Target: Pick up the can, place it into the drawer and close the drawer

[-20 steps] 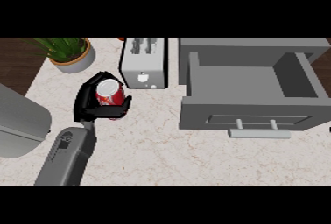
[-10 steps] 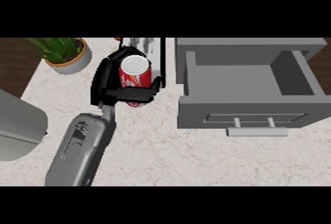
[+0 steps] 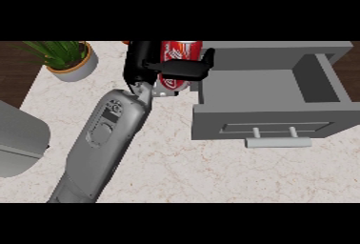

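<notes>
You are looking steeply down at a pale marbled table (image 3: 211, 171), with 1 grey forearm (image 3: 105, 138) rising from the lower edge at about 7 o'clock toward 12 o'clock. Going by where it enters, this looks like your left hand (image 3: 151, 64); its black fingers and thumb are curled round the red soda can (image 3: 175, 66), clamped on it, with one finger lying straight across the can's side. The can sits tilted in that grasp near the top edge, just beside the left wall of the open grey drawer (image 3: 271, 88), not inside it. The drawer lies at about 2 o'clock from the picture's middle, its cavity open to you and its front panel carrying a light bar handle (image 3: 277, 141) at 4 o'clock. A potted plant (image 3: 67, 59) with green blades stands at 10 o'clock, well apart from the hand. A grey rounded appliance (image 3: 17, 143) shows at the 9 o'clock edge; you cannot tell what it is.
</notes>
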You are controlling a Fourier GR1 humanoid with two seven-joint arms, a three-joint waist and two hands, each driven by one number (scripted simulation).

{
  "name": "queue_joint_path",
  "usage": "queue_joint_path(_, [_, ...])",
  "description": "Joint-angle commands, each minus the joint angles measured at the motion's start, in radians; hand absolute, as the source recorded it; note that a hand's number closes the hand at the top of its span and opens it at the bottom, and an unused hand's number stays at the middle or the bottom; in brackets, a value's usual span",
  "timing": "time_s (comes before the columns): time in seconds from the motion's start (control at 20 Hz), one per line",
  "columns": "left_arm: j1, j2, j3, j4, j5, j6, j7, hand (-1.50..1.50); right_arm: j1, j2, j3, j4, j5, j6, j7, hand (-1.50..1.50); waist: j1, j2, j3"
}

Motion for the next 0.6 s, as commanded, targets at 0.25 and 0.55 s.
queue_joint_path(0.25, [-0.310,-0.001,-0.050,0.246,0.080,0.137,0.046,1.50,-0.041,-0.004,0.006,0.005,0.013,-0.008,0.041,-1.50,-0.009,0.003,0.000])
queue_joint_path(0.55, [-0.429,-0.001,-0.088,0.385,0.150,0.168,0.019,1.50,-0.046,-0.011,-0.029,0.051,0.001,0.012,-0.018,-1.50,-0.016,0.004,0.001])
